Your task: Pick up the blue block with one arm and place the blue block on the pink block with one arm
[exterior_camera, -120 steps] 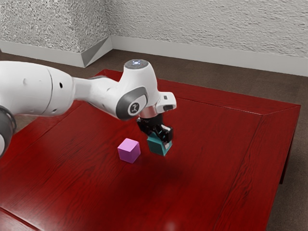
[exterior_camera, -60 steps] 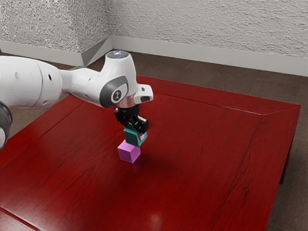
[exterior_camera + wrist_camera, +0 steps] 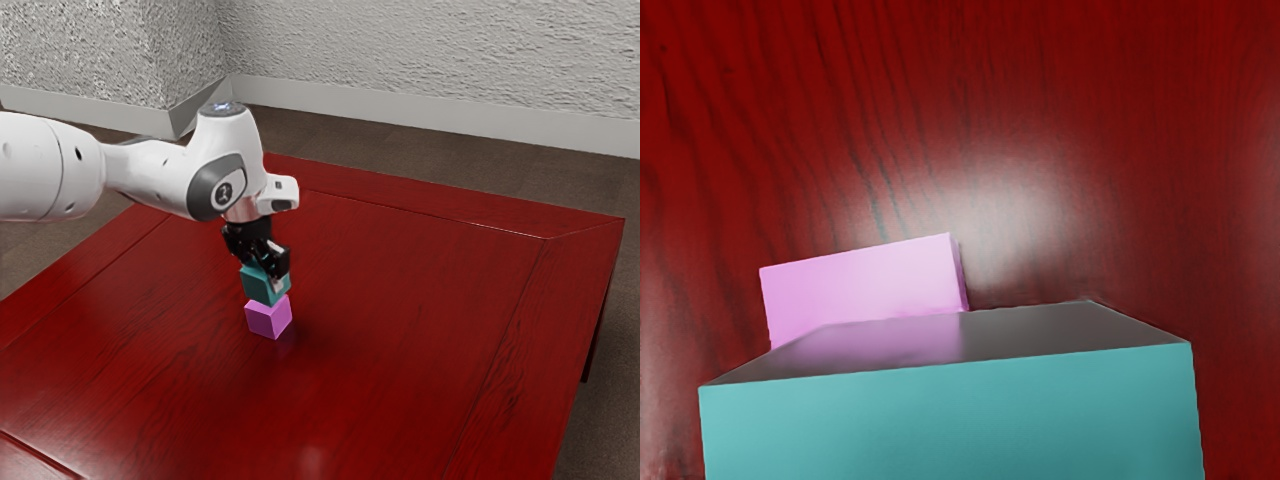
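Blue block (image 3: 264, 286), more teal than blue to my eye, is gripped in the black tool (image 3: 267, 271), whose two fingers press on it from opposite sides, clenched around its upper part. From the side camera it hangs not quite centred over the pink block (image 3: 268, 318), its underside still clearly above the pink top. The blue one looks turned a little against the pink one, so their edges do not quite line up. The pink block sits flat on the dark red table (image 3: 430, 330), toward the exterior view's left half and well away from every edge. The white arm (image 3: 150, 180) comes in from the exterior view's left, bends at a grey joint and points the tool straight down over the pair. Beyond the table lie a brown floor (image 3: 450, 160) and a rough grey wall (image 3: 430, 50) with a pale skirting board. From the hand's camera, the blue block (image 3: 950, 420) looms large just under the hand, its near face bright teal and its top face shaded grey. Behind it the pink block (image 3: 860, 285) peeks out, partly covered by the blue one and offset to one side of it. Around both spreads the red wood grain of the table (image 3: 1040, 120), with a soft pale glare just beside the pink block.
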### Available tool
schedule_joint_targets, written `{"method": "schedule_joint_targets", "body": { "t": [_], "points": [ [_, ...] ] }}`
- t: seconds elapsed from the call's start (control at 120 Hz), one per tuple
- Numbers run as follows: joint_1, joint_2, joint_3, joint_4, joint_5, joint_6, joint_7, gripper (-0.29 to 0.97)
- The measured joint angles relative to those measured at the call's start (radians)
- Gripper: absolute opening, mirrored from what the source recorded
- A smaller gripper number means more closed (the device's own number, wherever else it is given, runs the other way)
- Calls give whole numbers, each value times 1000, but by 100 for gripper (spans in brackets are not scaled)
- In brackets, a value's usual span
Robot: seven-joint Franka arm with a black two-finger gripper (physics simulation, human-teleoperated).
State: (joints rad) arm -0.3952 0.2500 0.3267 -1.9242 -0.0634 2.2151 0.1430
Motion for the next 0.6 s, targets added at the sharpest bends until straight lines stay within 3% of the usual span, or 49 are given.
{"method": "schedule_joint_targets", "body": {
  "t": [0.6],
  "points": [
    [24, 60, 18, 81, -21, -28, 67, 34]
  ]
}}
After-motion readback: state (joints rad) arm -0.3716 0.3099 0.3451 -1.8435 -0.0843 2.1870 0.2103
